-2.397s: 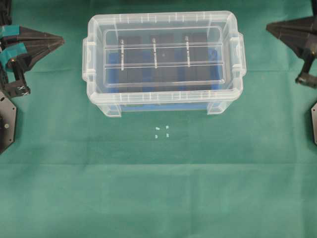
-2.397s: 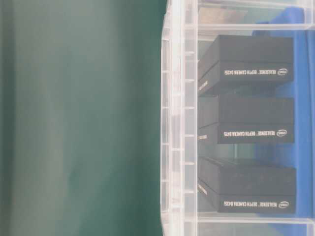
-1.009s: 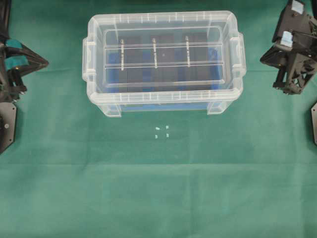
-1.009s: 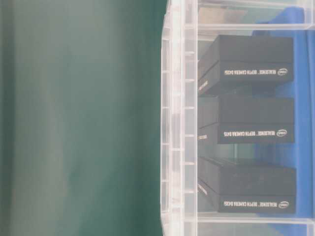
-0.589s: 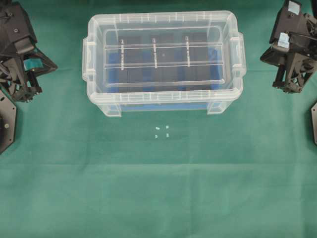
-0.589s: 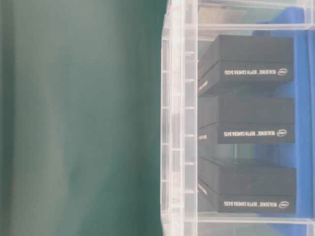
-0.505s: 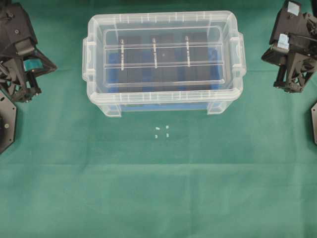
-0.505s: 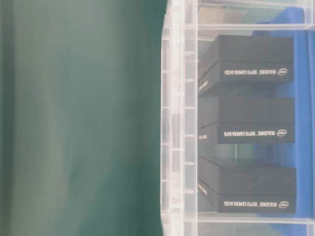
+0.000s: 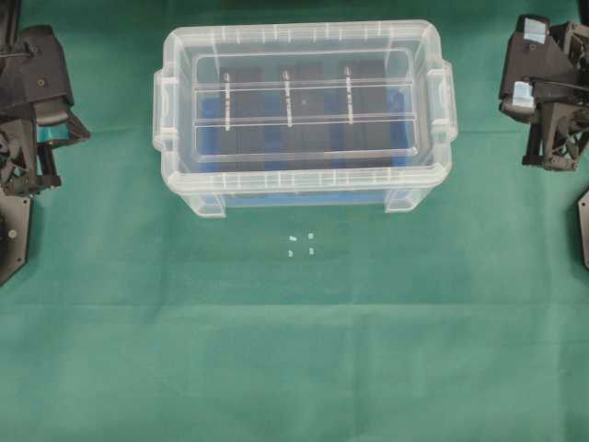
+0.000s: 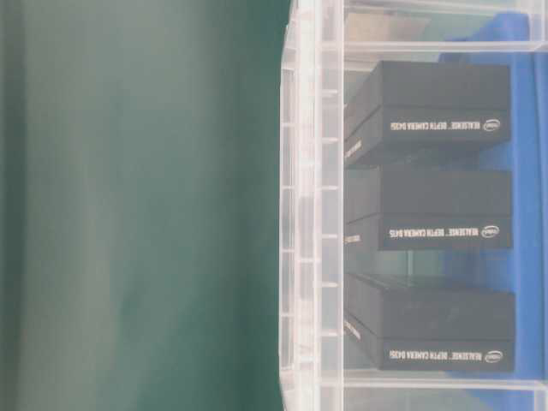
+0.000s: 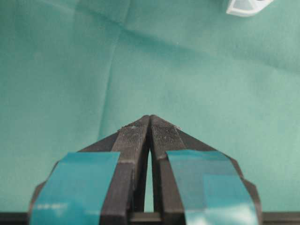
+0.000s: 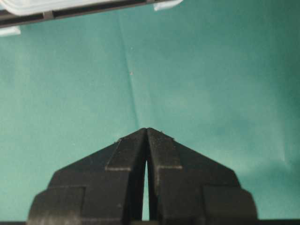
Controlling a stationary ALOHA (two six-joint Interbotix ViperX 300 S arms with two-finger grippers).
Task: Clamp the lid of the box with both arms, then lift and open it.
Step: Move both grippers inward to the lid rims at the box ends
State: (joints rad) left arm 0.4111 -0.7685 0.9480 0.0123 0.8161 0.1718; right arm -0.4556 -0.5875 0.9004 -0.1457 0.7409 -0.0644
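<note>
A clear plastic box (image 9: 304,189) sits on a green cloth-covered surface (image 9: 294,350), midway between two black robot arms. Its flat clear lid (image 9: 304,115) lies closed on top, with two long ribs running along its length. Through the lid and the walls, a blue liner (image 10: 527,248) and stacked black camera boxes (image 10: 445,208) show inside; white lettering on their sides reads as a depth camera label. The left hand (image 11: 149,123) hovers over bare cloth, well apart from the box, which lies off to its right side. Its two pointed fingers (image 11: 133,140) are pressed together at the tips and hold nothing; teal tape patches (image 11: 75,183) cover the finger backs. In the left wrist view, only a small white corner of the box (image 11: 243,6) shows far ahead of the fingertips, at the top edge. The right hand (image 12: 146,132) also hovers over bare cloth, well apart from the box, which lies off to its left side. Its fingers are closed tip to tip, gripping nothing. In the right wrist view, the box's lower edge (image 12: 70,11) runs across the top of the frame, far ahead of the fingertips. From overhead, the left arm (image 9: 32,110) and the right arm (image 9: 548,92) stand at the frame's side edges. A few small white marks (image 9: 301,244) dot the cloth just in front of the box.
</note>
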